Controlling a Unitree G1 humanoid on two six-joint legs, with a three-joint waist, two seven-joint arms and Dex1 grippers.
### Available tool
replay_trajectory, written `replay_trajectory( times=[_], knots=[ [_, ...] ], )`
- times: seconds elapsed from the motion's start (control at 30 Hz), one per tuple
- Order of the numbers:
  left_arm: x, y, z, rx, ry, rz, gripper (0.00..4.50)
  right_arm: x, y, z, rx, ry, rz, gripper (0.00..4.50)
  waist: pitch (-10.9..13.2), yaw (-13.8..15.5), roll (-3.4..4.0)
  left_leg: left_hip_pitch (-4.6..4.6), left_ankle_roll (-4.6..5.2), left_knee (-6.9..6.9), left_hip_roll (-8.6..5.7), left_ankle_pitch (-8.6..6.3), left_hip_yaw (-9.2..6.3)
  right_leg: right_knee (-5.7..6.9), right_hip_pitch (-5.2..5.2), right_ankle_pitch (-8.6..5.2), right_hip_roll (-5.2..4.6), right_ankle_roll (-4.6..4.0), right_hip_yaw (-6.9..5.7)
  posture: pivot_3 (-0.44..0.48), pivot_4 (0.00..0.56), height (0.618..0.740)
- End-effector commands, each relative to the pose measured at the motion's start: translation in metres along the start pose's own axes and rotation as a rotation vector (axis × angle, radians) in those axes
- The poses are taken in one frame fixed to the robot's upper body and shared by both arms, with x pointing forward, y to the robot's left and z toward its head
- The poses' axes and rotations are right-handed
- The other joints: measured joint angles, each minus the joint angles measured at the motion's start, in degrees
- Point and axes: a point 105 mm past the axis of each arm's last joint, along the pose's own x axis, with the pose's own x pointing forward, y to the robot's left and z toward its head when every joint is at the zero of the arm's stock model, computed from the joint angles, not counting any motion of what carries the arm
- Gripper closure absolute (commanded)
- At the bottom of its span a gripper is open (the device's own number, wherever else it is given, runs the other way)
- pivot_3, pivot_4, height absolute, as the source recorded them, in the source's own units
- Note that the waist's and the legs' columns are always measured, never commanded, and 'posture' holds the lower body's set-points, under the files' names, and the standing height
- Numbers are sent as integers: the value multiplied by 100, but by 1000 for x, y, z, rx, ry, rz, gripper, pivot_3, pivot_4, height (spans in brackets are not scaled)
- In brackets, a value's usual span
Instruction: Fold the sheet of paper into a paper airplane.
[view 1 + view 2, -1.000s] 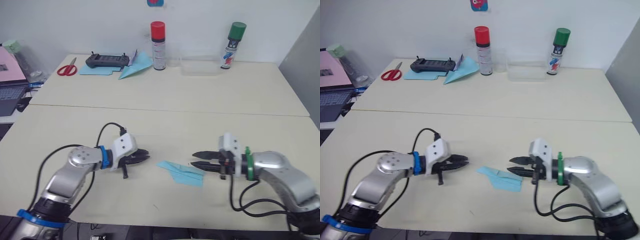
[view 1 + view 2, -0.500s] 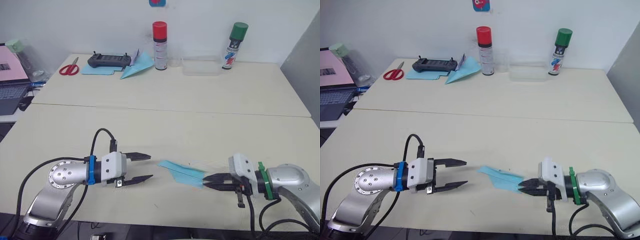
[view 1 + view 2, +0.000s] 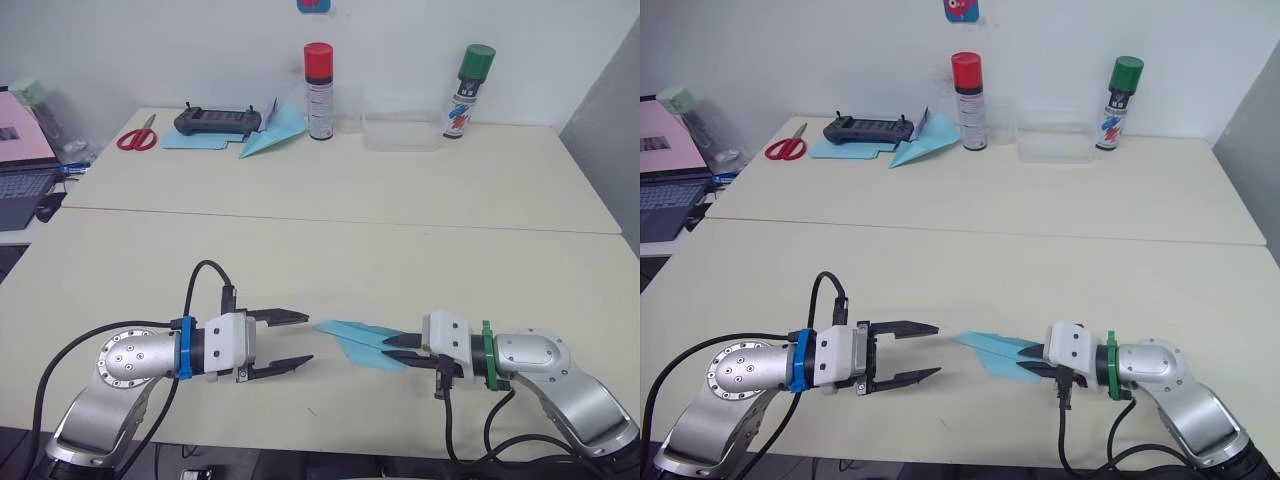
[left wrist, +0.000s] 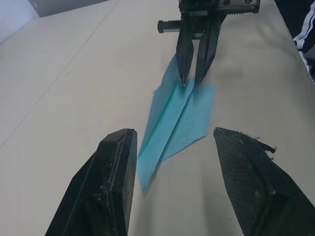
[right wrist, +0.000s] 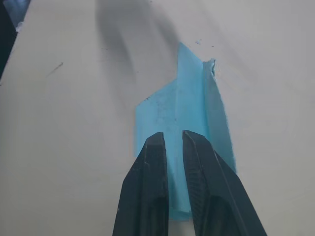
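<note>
Change: the right end effector (image 3: 398, 347) has come in a little from beside the paper's tail – its black tips now reach the wide rear end of the light-blue folded paper airplane (image 3: 362, 344), where half a second ago they sat just at its edge.
Left side: the left end effector (image 3: 296, 342) is part open, its tips near the paper's pointed end but apart from it.
Right end effector state: the two fingers are nearly pressed together with only a thin slit between them, lying over the plane's rear part along its centre crease; whether they actually pinch a layer or just rest on it I cannot tell.
Meaning for the task: the folding looks essentially done – this reads as a final press or a grip on the finished plane rather than a new fold.
Paper's look: a small, flat, layered wedge of thin light-blue paper with a central ridge; the tip points toward 9 o'clock at the left end effector, the squared tail toward 3 o'clock, with a slightly ragged edge at one corner.
Paper's place: on the cream surface (image 3: 340, 255), near its front edge, between the two end effectors.
Background at 12 o'clock: a red-capped spray can (image 3: 317, 90) and a green-capped spray can (image 3: 466, 89) stand well apart from the work.
</note>
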Motion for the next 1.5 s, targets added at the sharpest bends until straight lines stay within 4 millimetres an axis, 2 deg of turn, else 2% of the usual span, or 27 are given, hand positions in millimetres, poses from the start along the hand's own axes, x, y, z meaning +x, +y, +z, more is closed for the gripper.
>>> replay_trajectory(
  times=[0.03, 0.4, 0.63, 1.0, 1.5],
  knots=[
    [2, 2, 9, 33, -30, 8, 1693, 2, 0, 6, -63, -19, -3, 3898, 0, -4, 0, 1, 0, 0, 0, 0, 0, 2, 0, 0, 0, 0, 0, 0, 150, 740],
    [8, 5, 13, 16, -50, 30, 1693, 7, -5, -2, -108, 9, -23, 3898, 0, -7, 0, 5, 0, 2, 0, 0, 0, 6, 3, 1, 1, -1, 0, 0, 150, 740],
    [8, 9, 13, 18, -52, 36, 1693, 10, -10, -10, -212, 34, -54, 3898, 0, -9, 0, 6, 0, 3, 0, 0, 0, 7, 3, 1, 1, -1, 0, 0, 150, 740],
    [10, 23, 19, -48, -74, 89, 1693, 10, -32, -6, -235, 18, -114, 3898, 0, -13, 0, 10, 0, 8, 0, 1, -1, 13, 8, 4, 1, -2, 0, 0, 150, 740],
    [12, 28, 19, -61, -80, 103, 1693, 16, -43, -8, -282, 35, -139, 3898, 0, -14, 0, 11, 0, 10, 0, 1, -2, 18, 8, 20, 2, -30, 0, 0, 150, 740]
  ],
)
